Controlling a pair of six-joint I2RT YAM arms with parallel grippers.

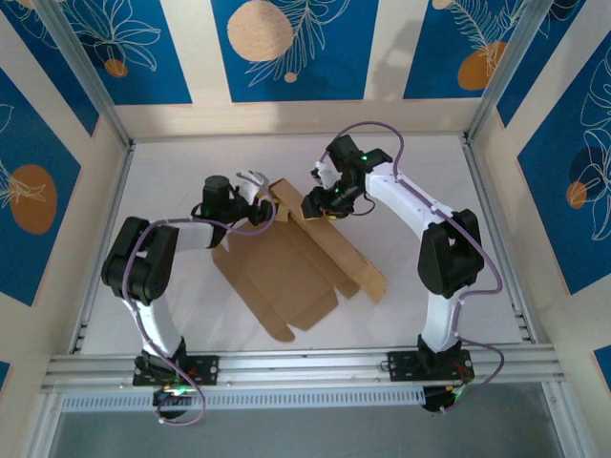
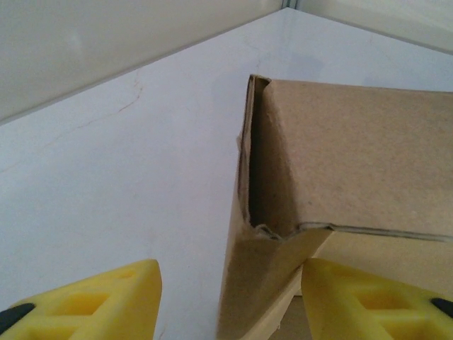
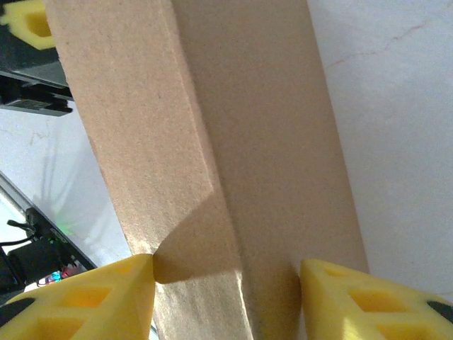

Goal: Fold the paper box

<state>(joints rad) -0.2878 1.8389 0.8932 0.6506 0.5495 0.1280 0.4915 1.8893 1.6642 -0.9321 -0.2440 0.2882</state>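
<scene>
The paper box point(image 1: 282, 272) is a brown cardboard sheet lying partly folded on the white table, with a raised long wall point(image 1: 344, 250) on its right side. My left gripper point(image 1: 263, 205) is at its far left corner. In the left wrist view the jaws point(image 2: 231, 292) are open around that raised corner point(image 2: 269, 234); the right finger point(image 2: 368, 304) touches the cardboard and the left finger point(image 2: 92, 301) is apart from it. My right gripper point(image 1: 323, 202) is at the far end of the long wall. Its jaws point(image 3: 226, 283) are closing across the folded cardboard strip point(image 3: 233, 142), both pads touching.
Aluminium frame rails point(image 1: 305, 365) run along the near edge and up the sides. Cream and blue patterned walls point(image 1: 286, 48) enclose the table point(image 1: 172, 162) on three sides. A yellow finger of the left gripper point(image 3: 25, 21) shows at the top left of the right wrist view.
</scene>
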